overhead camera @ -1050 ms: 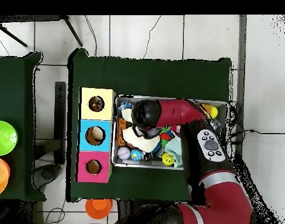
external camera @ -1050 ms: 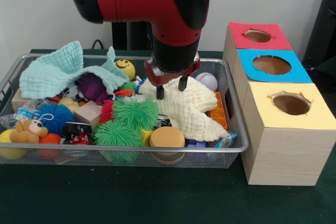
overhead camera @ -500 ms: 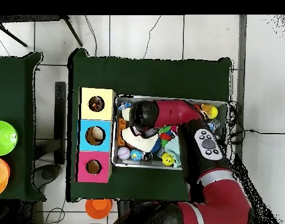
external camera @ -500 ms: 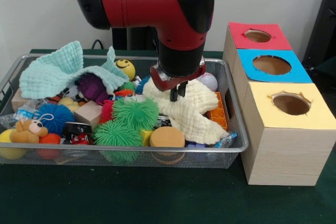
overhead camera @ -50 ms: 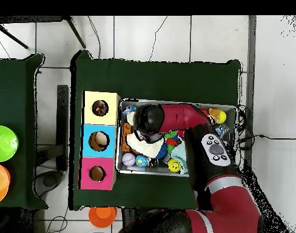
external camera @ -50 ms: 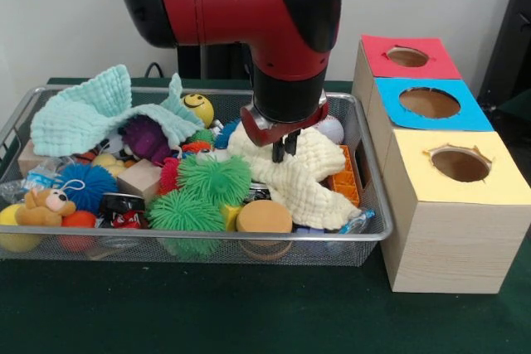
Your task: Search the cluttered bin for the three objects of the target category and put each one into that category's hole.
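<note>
Two black fingertips of the gripper (external camera @ -50 ms: 282, 148) stood pinched together on the pale yellow cloth (external camera @ -50 ms: 300, 173), clenched into a fold near its top. That cloth lay draped over the right part of the wire bin (external camera @ -50 ms: 375, 230), beside green spiky balls (external camera @ -50 ms: 199, 192). Just right of the bin stood three boxes with holes: red (external camera @ -50 ms: 407, 56), blue (external camera @ -50 ms: 429, 102) and yellow (external camera @ -50 ms: 460, 164).
</note>
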Robot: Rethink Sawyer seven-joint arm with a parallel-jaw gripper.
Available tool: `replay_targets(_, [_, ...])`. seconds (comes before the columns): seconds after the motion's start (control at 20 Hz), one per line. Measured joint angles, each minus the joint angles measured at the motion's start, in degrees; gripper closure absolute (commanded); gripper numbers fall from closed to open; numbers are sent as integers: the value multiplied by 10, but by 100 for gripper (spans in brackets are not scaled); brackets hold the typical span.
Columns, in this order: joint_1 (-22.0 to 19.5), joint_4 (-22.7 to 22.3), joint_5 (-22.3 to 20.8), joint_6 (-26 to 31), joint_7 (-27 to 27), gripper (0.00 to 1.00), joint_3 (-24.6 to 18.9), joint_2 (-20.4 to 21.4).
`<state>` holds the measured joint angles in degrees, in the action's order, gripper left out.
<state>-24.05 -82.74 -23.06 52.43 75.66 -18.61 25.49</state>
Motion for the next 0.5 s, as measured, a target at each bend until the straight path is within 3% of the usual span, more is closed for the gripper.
replay_targets(0.25, [-21,-22,9,-5,0,100,-22,18])
replay_targets(0.5, [-86,-70,56,-4,0,100,-76,74])
